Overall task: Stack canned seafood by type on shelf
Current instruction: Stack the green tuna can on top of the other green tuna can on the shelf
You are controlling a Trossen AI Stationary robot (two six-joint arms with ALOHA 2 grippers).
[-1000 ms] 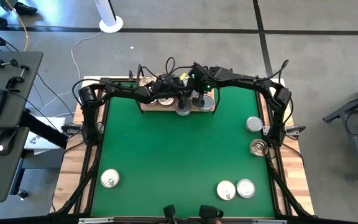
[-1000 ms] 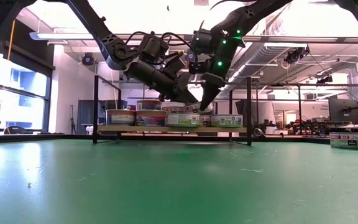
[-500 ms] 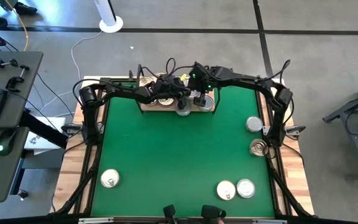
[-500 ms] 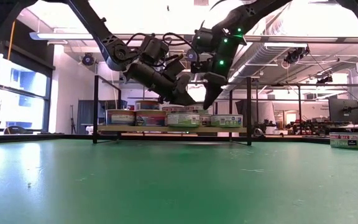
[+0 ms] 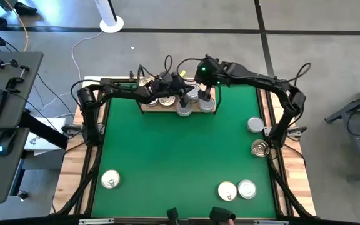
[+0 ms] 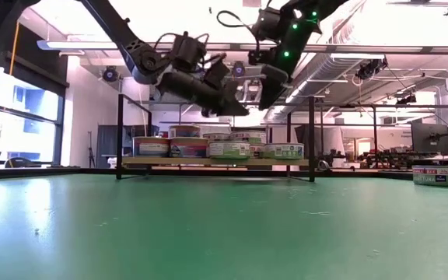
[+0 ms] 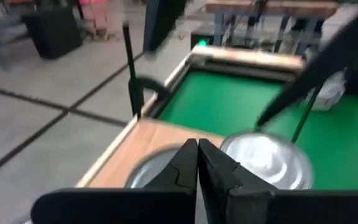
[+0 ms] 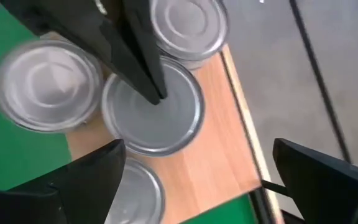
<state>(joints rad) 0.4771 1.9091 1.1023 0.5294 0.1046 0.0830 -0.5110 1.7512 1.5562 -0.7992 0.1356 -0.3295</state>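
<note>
The shelf (image 6: 208, 162) stands at the far edge of the green mat and carries several canned seafood tins (image 6: 229, 149), some of them stacked two high (image 6: 185, 131). My left gripper (image 6: 243, 113) is shut and empty. It reaches in from the left, its tip hovering just above a silver lid (image 8: 154, 115) without touching it. My right gripper (image 6: 267, 97) hangs open and empty above the shelf's right half, fingers (image 8: 73, 183) spread wide over the tins. In the left wrist view my left gripper (image 7: 197, 158) points over two silver lids (image 7: 266, 162).
Loose tins lie on the mat: one near left (image 5: 110, 180), two near right (image 5: 227, 190) (image 5: 247, 189), two at the right edge (image 5: 255, 125) (image 5: 260, 148). Thin black uprights (image 6: 311, 136) (image 6: 120, 136) stand at the shelf's ends. The mat's middle (image 5: 174, 156) is bare.
My right gripper, open throughout, has risen from beside the tins on the shelf to well above them. My left gripper has tipped its shut tip up a little, off the top of the tins. The tins have stayed in place.
</note>
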